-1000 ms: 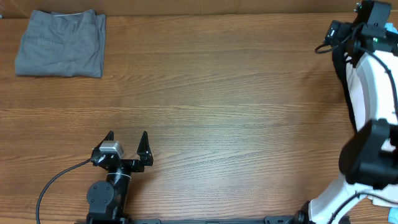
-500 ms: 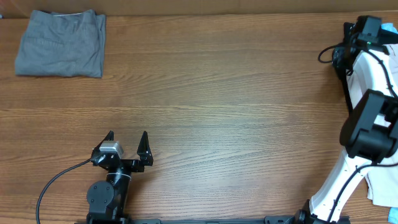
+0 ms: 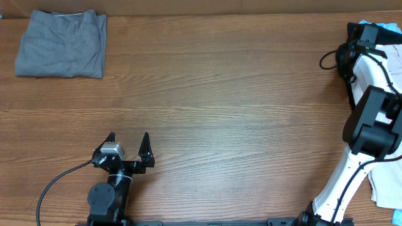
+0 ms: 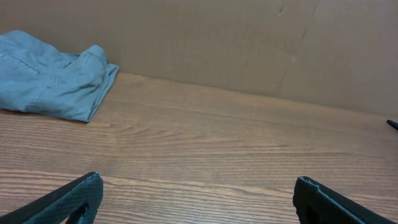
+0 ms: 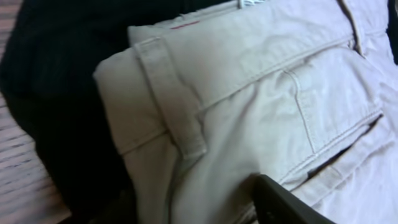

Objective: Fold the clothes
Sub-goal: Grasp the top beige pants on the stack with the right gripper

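Observation:
The light beige khaki shorts (image 5: 249,93) fill the right wrist view, with waistband, belt loop and pocket seam showing. They lie bunched on a black garment (image 5: 56,93). My right gripper (image 3: 359,32) is at the far right edge of the table, low over this pile. Only one of its fingers (image 5: 283,199) shows, pressed against the khaki cloth and and the gripper is only part open. The grey shorts (image 3: 61,44) lie folded at the far left corner and also show in the left wrist view (image 4: 53,78). My left gripper (image 3: 129,139) is open and empty near the front edge.
A cardboard wall (image 4: 249,43) runs along the table's far edge. White and pale blue cloth (image 3: 392,59) lies off the table's right side beside the right arm. The bare wooden table (image 3: 220,94) spans the middle.
The right arm has moved toward the front edge and down toward the pile at the table's edge. The left arm and the grey shorts have not moved.

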### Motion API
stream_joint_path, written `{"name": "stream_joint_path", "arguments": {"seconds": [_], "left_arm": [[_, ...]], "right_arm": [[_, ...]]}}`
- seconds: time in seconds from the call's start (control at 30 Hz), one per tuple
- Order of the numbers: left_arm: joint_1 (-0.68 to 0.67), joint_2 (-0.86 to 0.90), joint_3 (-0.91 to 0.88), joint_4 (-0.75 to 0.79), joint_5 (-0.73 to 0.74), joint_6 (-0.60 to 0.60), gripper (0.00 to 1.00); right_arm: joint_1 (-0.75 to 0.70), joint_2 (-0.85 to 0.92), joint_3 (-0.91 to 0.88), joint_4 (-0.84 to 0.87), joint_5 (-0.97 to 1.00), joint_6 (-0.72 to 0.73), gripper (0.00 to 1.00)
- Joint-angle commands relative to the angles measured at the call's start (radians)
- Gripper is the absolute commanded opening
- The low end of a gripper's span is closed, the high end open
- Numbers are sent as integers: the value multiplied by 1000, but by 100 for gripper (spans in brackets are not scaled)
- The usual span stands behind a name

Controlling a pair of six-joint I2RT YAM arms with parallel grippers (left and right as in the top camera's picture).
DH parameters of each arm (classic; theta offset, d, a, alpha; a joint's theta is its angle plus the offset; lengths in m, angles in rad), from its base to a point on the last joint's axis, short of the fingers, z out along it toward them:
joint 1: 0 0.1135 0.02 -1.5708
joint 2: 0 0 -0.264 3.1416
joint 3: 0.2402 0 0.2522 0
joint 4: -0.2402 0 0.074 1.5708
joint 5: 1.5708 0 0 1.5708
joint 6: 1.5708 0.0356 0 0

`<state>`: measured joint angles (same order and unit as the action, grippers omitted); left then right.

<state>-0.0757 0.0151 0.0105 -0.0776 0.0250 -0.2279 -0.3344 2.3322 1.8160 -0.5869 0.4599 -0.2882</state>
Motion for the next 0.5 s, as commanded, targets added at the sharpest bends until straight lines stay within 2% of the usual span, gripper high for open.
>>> {"name": "stream_joint_path", "arguments": {"seconds": [0.0, 0.17, 0.27, 0.3, 0.33, 0.4, 0.47], "left_arm": [[-2, -11, -6, 1, -7, 23, 100], [-2, -11, -6, 1, -7, 23, 100], [-2, -11, -6, 0, -7, 23, 100], [-2, -11, -6, 1, -7, 23, 100], [-2, -11, -6, 1, -7, 23, 100], [-2, -11, -6, 1, -7, 23, 100], [-2, -11, -6, 1, -7, 23, 100]], "right_arm": [[-16, 3, 21, -5, -35, -3, 58], [-16, 4, 19, -5, -89, -3, 61], [-16, 5, 18, -5, -95, 0, 41], [-16, 7, 18, -5, -95, 0, 38], [-16, 10, 18, -7, -95, 0, 38], [-16, 17, 18, -11, -95, -1, 55], [-16, 30, 18, -14, -95, -4, 59]]}}
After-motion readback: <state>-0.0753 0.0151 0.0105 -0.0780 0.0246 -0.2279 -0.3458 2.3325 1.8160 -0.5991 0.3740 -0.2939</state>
